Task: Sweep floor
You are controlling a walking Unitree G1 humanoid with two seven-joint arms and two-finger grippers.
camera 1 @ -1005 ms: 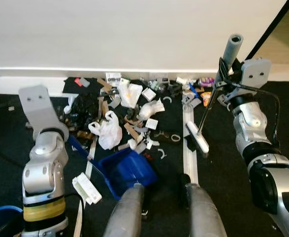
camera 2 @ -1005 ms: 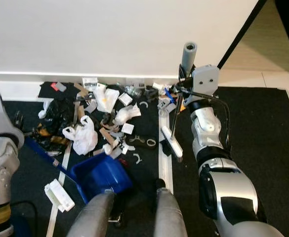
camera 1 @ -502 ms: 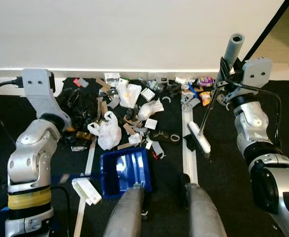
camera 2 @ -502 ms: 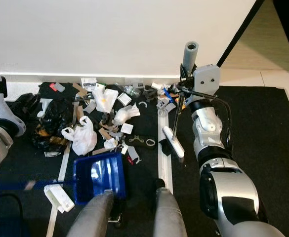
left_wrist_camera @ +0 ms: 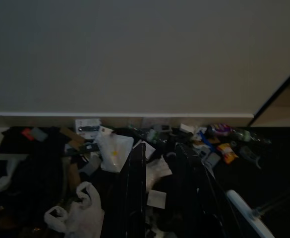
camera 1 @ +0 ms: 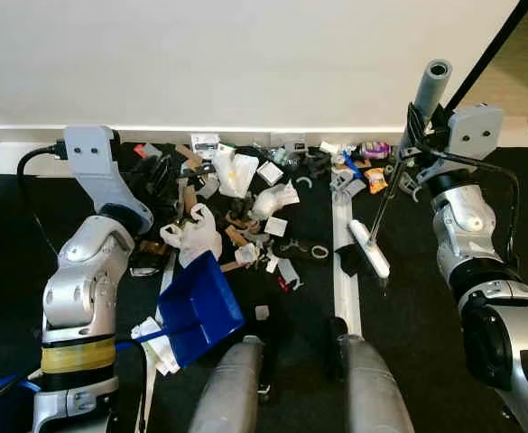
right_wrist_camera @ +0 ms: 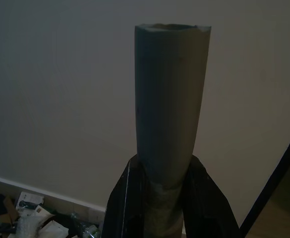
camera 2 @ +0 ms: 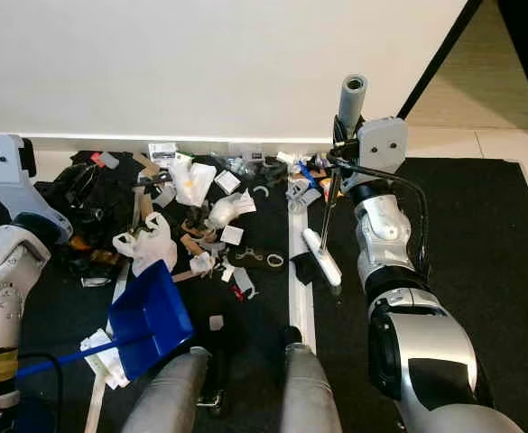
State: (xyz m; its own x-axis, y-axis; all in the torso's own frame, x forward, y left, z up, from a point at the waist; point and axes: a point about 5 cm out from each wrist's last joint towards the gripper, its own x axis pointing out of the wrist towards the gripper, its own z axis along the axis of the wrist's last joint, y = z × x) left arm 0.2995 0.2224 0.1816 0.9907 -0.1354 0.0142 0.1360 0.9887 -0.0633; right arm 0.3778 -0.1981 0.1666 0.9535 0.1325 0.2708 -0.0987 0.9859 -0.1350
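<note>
**One broom, one dustpan, one heap of litter**

Left eye view: a scatter of paper scraps, cardboard strips and wrappers (camera 1: 245,225) lies on the black carpet (camera 1: 426,298) against the white wall (camera 1: 245,54). Three white plastic bags can be counted in it, among them one crumpled with handles (camera 1: 194,236) and one flatter near the wall (camera 1: 236,171), beside a single black plastic bag (camera 1: 151,185).

The right gripper (right_wrist_camera: 159,198) pinches the grey tube handle of the one broom (camera 1: 426,90), its two black fingers (right_wrist_camera: 122,203) pressed to either side of the tube. A thin shaft runs down from the handle to the white broom head (camera 1: 370,249), which rests at the litter's right edge, beside a pale floor strip (camera 1: 345,289).

The left gripper (left_wrist_camera: 159,198) points over the litter, its two dark fingers slightly parted; what they hold I cannot tell. One blue plastic dustpan (camera 1: 196,307) sits tilted by the left arm, on the near side of the heap.
</note>
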